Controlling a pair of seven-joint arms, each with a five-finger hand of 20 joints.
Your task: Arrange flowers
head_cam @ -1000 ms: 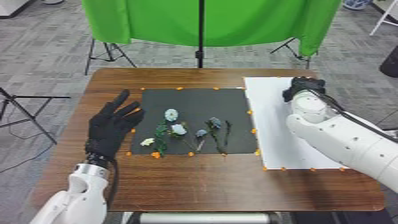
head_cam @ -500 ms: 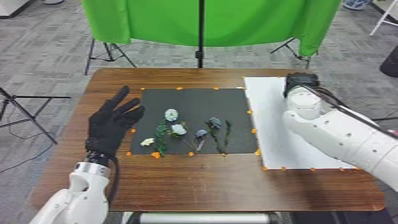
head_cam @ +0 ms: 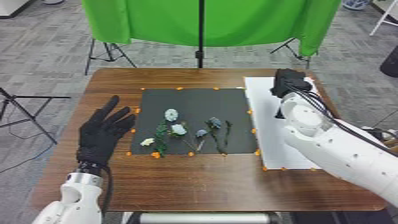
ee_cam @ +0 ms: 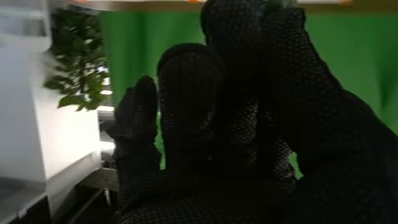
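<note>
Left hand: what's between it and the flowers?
Head view: brown table, orange markers and the dark mat's edge lie between the left hand and the flowers.

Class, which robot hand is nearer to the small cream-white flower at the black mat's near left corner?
Left. The left hand is close by, left of the flower; the right hand is farther off, over the white rectangular sheet.

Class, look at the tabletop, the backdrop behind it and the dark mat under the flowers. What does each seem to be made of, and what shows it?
Tabletop: wood or wood-look laminate, lightly glossy; brown, streaky grain.
Backdrop: fabric, probably matte; it hangs in soft green folds.
Dark mat: perhaps card or thin cloth, matte; flat, evenly dull, no visible weave.
</note>
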